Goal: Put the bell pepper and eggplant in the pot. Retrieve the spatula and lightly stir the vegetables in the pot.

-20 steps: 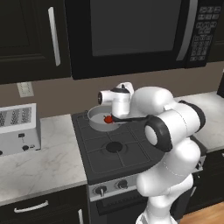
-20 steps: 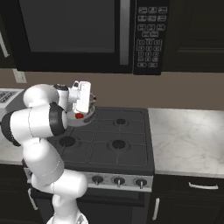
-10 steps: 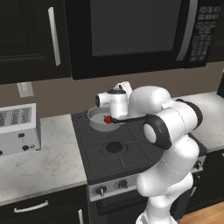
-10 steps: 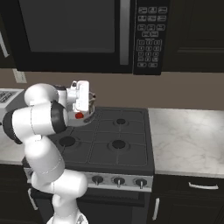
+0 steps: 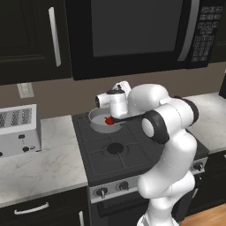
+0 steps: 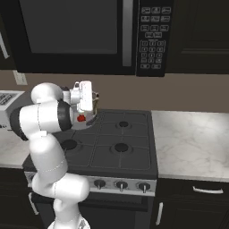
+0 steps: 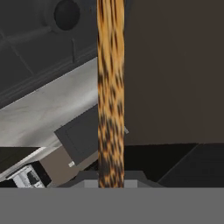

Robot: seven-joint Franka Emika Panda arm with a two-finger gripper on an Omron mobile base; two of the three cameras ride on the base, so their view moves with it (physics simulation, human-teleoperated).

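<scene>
Left of the stove (image 5: 128, 154), a toaster (image 5: 17, 130) sits beneath dark cabinets (image 5: 31, 39)

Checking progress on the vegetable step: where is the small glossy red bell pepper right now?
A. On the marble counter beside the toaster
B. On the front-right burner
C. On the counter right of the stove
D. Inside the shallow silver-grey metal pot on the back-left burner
D: the small glossy red bell pepper lies within the rim of the shallow silver-grey metal pot on the stove's back-left burner.
</scene>
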